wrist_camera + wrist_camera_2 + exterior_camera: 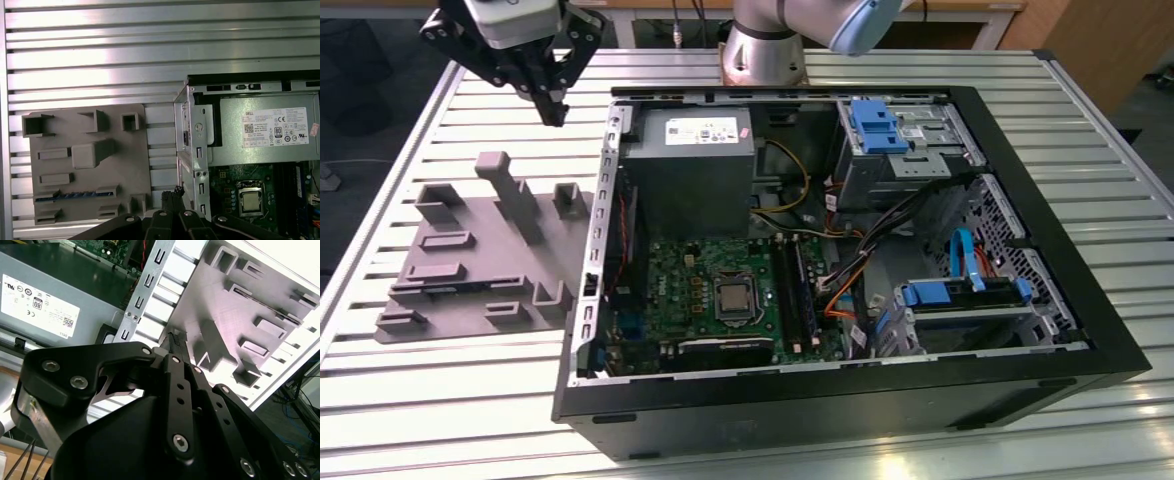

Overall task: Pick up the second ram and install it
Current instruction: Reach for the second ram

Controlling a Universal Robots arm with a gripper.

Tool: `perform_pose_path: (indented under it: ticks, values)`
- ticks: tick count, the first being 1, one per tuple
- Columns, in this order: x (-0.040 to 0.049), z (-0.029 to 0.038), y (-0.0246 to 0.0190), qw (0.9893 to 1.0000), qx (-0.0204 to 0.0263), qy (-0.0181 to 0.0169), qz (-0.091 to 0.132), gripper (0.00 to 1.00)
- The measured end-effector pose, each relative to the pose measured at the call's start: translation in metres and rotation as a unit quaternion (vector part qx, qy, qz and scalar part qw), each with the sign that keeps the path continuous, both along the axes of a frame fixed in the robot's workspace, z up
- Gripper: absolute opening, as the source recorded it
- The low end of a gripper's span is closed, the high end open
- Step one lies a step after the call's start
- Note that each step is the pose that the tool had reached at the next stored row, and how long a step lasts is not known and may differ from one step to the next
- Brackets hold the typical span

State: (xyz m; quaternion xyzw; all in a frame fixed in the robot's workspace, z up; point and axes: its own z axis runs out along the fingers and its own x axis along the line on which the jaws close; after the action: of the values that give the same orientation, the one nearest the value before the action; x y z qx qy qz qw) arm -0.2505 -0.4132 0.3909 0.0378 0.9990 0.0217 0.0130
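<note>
the second ram (75,194) sits in a long slot of the grey holder (125,165), and in the first wrist view you see it as a thin blue strip lying along that slot. nothing is touching it.

the holder (467,265) lies flat on the bench (480,400), toward the bench edge at the exterior view's left. it has blocky uprights and several other slots, and it sits just beside the open computer case (854,405).

the gripper (555,112) hangs in the air over the bench slats near the far edge – above the gap between the holder's far end and the case wall, well apart from the ram. its fingers look closed together at the tip with nothing between them. you get the same read in the second wrist view (175,337) and the first wrist view (172,194).

the case lies on its side across the middle of the bench – inside you see the grey power supply (687,165) at the far end and the green motherboard (687,280) with its cpu socket (734,298) next to it.
</note>
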Motion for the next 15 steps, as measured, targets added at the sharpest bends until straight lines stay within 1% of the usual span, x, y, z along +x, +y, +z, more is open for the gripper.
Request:
perform_pose_path:
  ticks: [4,10,15]
  values:
    - [-0.0027,0.0000,0.0000,1.0000,0.0000,0.0000,0.000,0.11]
    - [-0.0171,0.0000,0.0000,1.0000,0.0000,0.0000,0.000,0.11]
    - [-0.0256,-0.0001,-0.0003,1.0000,0.0000,-0.0001,0.000,0.11]
